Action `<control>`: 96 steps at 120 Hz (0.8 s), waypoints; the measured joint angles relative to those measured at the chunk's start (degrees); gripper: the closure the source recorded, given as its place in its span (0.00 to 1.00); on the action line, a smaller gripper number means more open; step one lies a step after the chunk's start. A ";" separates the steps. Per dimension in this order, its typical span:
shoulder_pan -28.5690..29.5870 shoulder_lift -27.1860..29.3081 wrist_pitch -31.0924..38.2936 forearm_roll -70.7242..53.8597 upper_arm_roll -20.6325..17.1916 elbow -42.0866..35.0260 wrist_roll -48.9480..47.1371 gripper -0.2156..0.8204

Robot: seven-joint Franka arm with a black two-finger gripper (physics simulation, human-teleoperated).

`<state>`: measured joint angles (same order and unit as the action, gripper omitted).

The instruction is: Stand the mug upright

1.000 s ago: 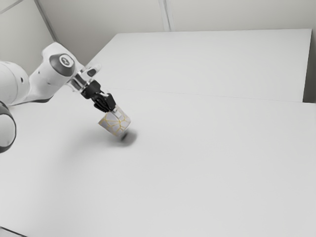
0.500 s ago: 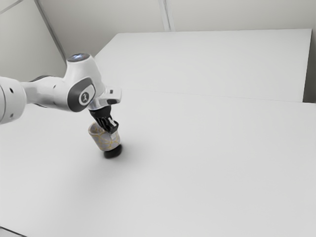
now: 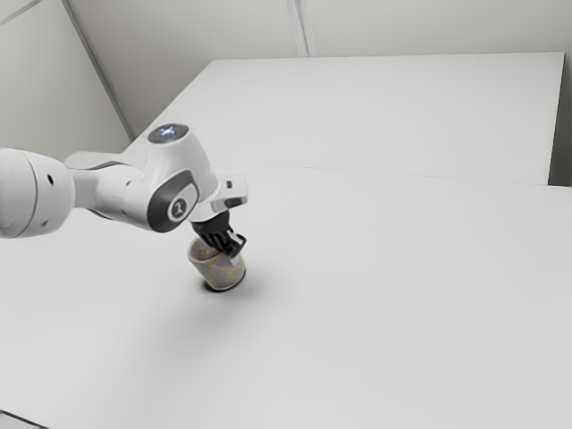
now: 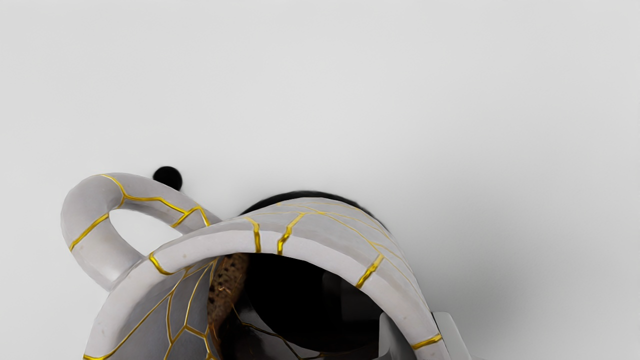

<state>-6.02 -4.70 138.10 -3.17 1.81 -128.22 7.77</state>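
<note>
The mug [image 3: 217,272], mouth-up, slightly tilted, its side clamped in the pincer [image 3: 230,254], is low at the white worktop [image 3: 384,304], whose thin seam [image 3: 357,172] runs between mug and pale room wall [image 3: 402,27].

White, grey-trimmed robot arm [image 3: 121,192] enters from the exterior view's left, bent down at the wrist. Black two-finger gripper [image 3: 230,254] at the rim of a pale grey, gold-veined round mug [image 3: 222,273]. Mug tilted, mouth up and leaning to the exterior view's left; dark shadow [image 3: 213,288] hugging its base, contact with the smooth white tabletop [image 3: 384,304] hard to tell. Past a thin seam, a second white surface [image 3: 375,107]; pale grey wall [image 3: 206,31] behind.
</note>
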 joint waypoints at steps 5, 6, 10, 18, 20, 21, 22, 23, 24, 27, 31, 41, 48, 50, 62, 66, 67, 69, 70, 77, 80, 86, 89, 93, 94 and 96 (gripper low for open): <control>-0.28 -0.19 0.35 -0.16 -0.22 0.03 -0.74 0.96; -0.34 -0.21 0.38 -0.18 -0.25 0.03 -0.87 0.96; -0.28 -0.24 0.37 -0.07 -0.68 0.04 -1.26 0.89; -0.50 -0.26 0.19 0.33 -1.26 0.05 -1.81 0.75; -0.57 -0.25 0.15 0.41 -1.32 0.05 -1.93 0.71; -0.61 -0.22 0.13 0.47 -1.34 0.05 -2.00 0.69; -0.63 -0.19 0.11 0.53 -1.36 0.05 -2.06 0.67; -0.65 -0.15 0.10 0.58 -1.37 0.05 -2.12 0.66; -0.66 -0.11 0.08 0.64 -1.39 0.05 -2.18 0.64; -0.67 0.11 0.02 0.78 -1.41 0.05 -2.37 0.59; -0.62 0.60 -0.08 0.93 -1.43 0.05 -2.71 0.54; -0.44 2.42 -0.70 1.21 -1.44 0.30 -3.61 0.43; -0.34 3.19 -1.06 1.27 -1.40 0.49 -4.19 0.38; -0.31 3.22 -1.39 1.25 -1.39 1.06 -4.33 0.36; -1.85 2.17 -6.47 1.17 0.47 10.03 -4.49 0.31; -3.21 2.03 -8.85 1.19 2.12 13.79 -4.39 0.29; -3.39 2.07 -9.47 1.19 2.39 14.63 -4.36 0.29; -3.63 2.14 -10.75 1.22 2.83 16.36 -4.29 0.28; -3.71 2.19 -11.37 1.24 3.01 17.14 -4.25 0.28; -3.82 2.20 -15.85 1.47 3.91 23.04 -3.60 0.26; -3.64 2.13 -17.71 1.75 4.10 25.01 -3.19 0.26; -2.96 1.63 -21.18 2.52 4.17 28.28 -2.32 0.25; -2.58 1.48 -22.67 2.93 4.11 29.18 -1.84 0.24; -2.21 1.36 -24.44 3.62 4.06 30.13 -1.18 0.24; -2.14 1.34 -24.89 3.82 4.06 30.43 -1.02 0.24; -2.04 1.32 -25.75 4.21 4.07 30.94 -0.71 0.23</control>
<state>-8.06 -3.38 112.36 1.03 5.88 -97.28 7.06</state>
